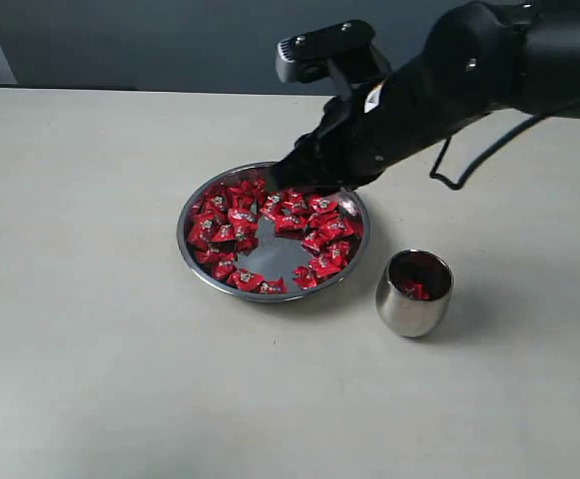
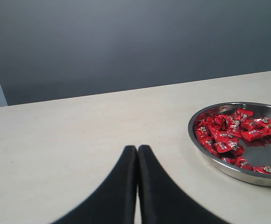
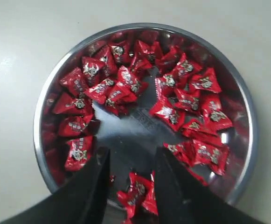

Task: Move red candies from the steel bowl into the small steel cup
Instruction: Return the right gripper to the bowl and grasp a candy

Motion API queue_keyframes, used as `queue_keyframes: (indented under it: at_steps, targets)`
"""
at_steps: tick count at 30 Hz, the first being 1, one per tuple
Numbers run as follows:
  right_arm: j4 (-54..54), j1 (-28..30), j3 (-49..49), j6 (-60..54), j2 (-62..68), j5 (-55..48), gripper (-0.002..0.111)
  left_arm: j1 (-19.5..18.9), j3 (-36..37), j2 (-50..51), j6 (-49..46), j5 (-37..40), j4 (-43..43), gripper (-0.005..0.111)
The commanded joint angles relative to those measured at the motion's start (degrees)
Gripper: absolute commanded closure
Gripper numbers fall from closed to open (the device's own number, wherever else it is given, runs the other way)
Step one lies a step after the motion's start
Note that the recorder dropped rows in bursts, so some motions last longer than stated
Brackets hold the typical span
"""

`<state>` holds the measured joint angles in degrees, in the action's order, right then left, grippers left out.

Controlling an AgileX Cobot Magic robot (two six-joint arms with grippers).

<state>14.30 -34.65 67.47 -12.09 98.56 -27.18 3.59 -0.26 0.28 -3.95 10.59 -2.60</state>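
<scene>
Pale, matte tabletop [image 1: 90, 379] runs back to a dark grey wall [image 2: 126, 46]; on it sits the steel bowl [image 1: 195, 261], wide, shallow and thin-rimmed, directly beneath the right gripper [image 3: 131, 151]. That gripper hangs over the bowl with its two black fingers spread moderately apart and nothing between them; through the gap shows the bowl's flat mirror bottom, with a few wrappers just under the tips. The red candies [image 1: 230, 215] lie in a loose ring around that bare middle, crinkled, glossy, twisted at the ends, each with a small pale mark; they overlap and lean on one another. The small steel cup [image 1: 409, 309], polished and round-sided, stands off to one side of the gripper, apart from the bowl, with a few red sweets already inside.

By the look of it this is the pick step: jaws ready above the heap, no candy taken yet. Next the fingers need to drop around a single sweet, close on its slippery wrapper without scraping the steel, then carry it across to the narrow cup mouth.

The left gripper [image 2: 136, 149] rests away from the bowl, its fingers pressed together and empty.
</scene>
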Motion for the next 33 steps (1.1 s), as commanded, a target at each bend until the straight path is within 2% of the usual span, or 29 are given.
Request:
queue_keyframes:
  at_steps: [1, 7, 11, 22, 25, 33]
  targets:
    - [2.7, -0.8, 6.0, -2.9, 7.8, -2.7, 0.075, 0.0, 0.3, -0.3, 0.0, -0.3, -0.1, 0.105]
    - [6.9, -0.8, 11.6, -7.8, 14.8, -12.7, 0.075, 0.0, 0.3, -0.3, 0.0, -0.3, -0.1, 0.105]
    - [10.7, -0.8, 12.6, -12.9, 17.1, -11.7, 0.075, 0.0, 0.3, -0.3, 0.0, -0.3, -0.1, 0.105]
    - [2.6, -0.6, 13.0, -11.9, 20.6, 1.2, 0.075, 0.0, 0.3, -0.3, 0.0, -0.3, -0.1, 0.105]
    - [-0.3, -0.6, 13.8, -9.2, 22.4, 1.6, 0.075, 0.0, 0.3, -0.3, 0.0, -0.3, -0.1, 0.105]
    - [-16.7, -0.6, 16.5, 5.0, 25.4, -0.2, 0.075, 0.0, 0.3, -0.3, 0.0, -0.3, -0.1, 0.105]
